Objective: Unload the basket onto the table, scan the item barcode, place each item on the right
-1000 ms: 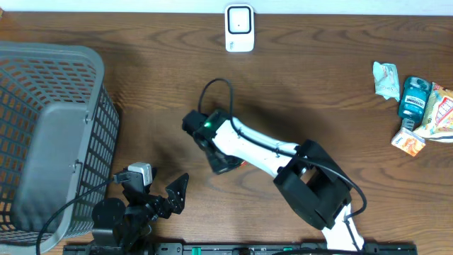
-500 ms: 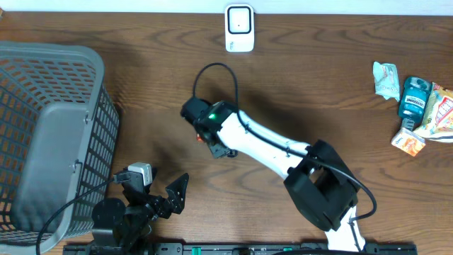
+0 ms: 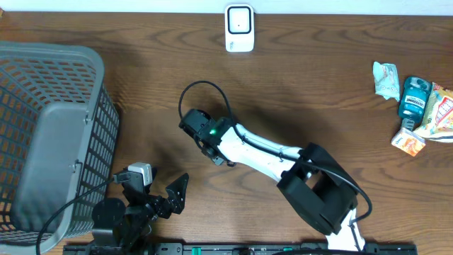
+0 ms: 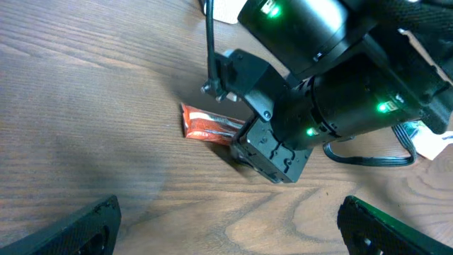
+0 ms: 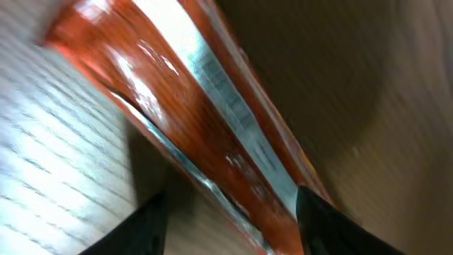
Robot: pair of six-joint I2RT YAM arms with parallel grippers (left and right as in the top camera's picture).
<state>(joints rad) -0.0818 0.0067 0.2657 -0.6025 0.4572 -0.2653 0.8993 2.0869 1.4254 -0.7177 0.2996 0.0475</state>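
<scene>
The item, a red and silver foil packet [image 4: 211, 126], lies flat on the wooden table. My right gripper [image 4: 249, 144] stands right over its end, and in the overhead view that gripper [image 3: 212, 146] hides the packet. In the right wrist view the packet [image 5: 205, 120] runs diagonally between the black fingers, and the right gripper [image 5: 230, 212] is open, with a gap on the left side. The left gripper [image 4: 226, 227] is wide open and holds nothing, well above bare table near the front edge [image 3: 170, 200]. A white scanner [image 3: 239, 28] stands at the back centre.
A large grey mesh basket [image 3: 49, 134] fills the left side. Several small grocery items [image 3: 414, 99] lie in a cluster at the far right. The right arm's black cable [image 3: 195, 92] loops above its wrist.
The right gripper has swung left and toward the back, and its jaws have gone from shut to open around the red packet. The left arm has not moved.
</scene>
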